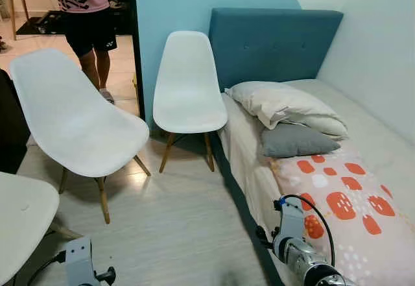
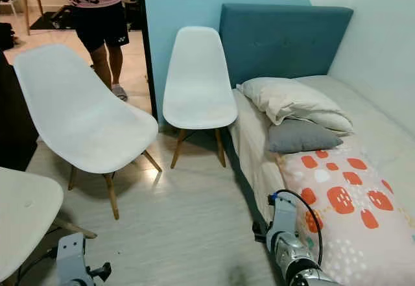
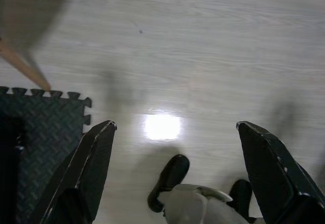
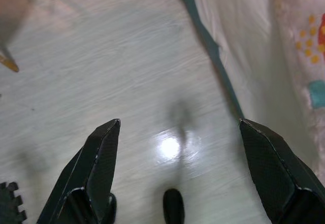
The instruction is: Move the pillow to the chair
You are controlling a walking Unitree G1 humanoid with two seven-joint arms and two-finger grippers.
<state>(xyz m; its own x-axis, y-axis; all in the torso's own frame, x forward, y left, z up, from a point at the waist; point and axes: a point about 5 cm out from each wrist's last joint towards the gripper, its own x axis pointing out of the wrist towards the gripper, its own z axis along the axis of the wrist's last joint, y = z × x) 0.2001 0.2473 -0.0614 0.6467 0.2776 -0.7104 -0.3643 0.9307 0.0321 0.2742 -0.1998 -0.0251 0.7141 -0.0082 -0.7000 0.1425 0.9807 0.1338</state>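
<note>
Currently the white pillow [image 1: 285,106] lies at the head of the bed [image 1: 382,150], atop a grey pillow [image 1: 297,140], just beside the white chair [image 1: 188,88]. Both arms hang low over the floor [image 3: 213,46], the left gripper [image 3: 175,132] and right gripper [image 4: 177,130] spread wide, grasping nothing.

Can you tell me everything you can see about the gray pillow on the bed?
The gray pillow is small, plain and soft-looking, like cloth, with a pointed corner aimed toward the wall side. It lies flat on the bed near the blue headboard. A bigger white pillow rests partly on top of it, and the blanket with orange spots starts right beside it. No end effector touches it.
</note>
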